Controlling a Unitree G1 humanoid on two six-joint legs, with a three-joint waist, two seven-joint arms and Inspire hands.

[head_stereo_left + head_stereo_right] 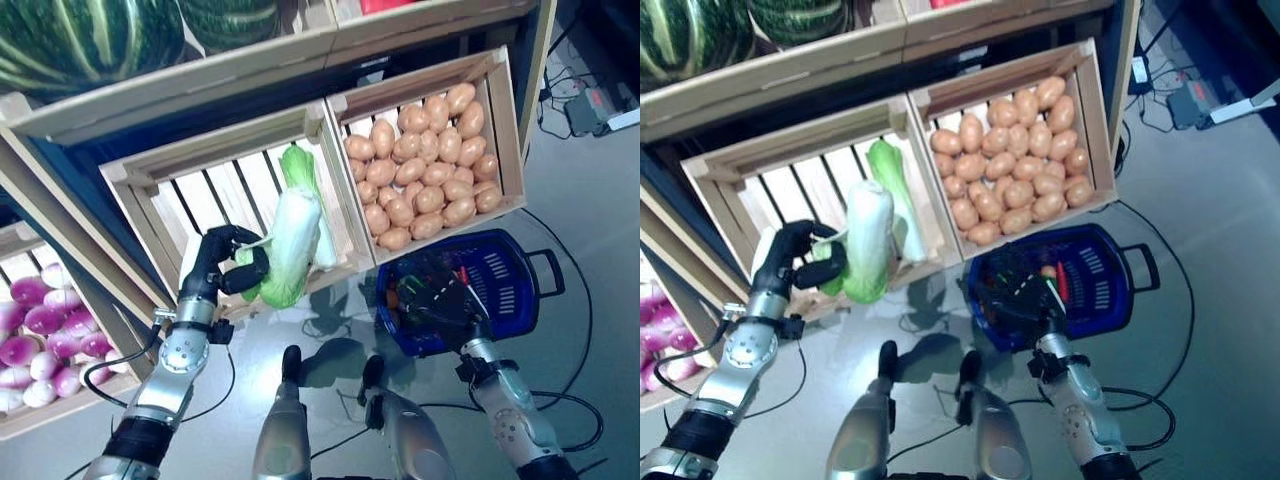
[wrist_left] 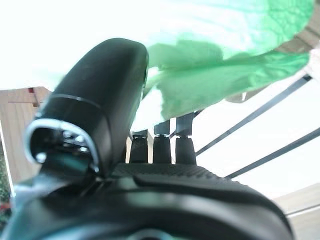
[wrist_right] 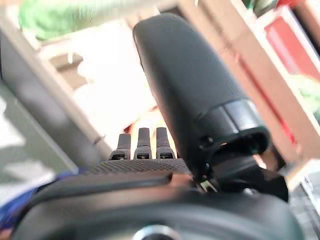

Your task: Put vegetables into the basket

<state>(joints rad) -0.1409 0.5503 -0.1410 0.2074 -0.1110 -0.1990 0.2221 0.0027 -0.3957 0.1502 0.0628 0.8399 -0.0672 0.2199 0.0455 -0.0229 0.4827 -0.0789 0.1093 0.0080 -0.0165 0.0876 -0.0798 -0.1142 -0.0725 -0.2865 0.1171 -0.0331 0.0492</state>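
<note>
At frame centre, a slatted wooden crate holds a napa cabbage and a second one behind it; the crate to its right is full of potatoes. The blue basket sits lower right on the floor with a few items inside. The left hand curls its fingers round the front cabbage's leafy end, while the right hand hovers over the basket, its fingers' state unclear.

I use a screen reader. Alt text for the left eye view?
The left hand grips a napa cabbage at a slatted wooden crate; the right hand hovers over a blue basket below a crate of potatoes.
</note>
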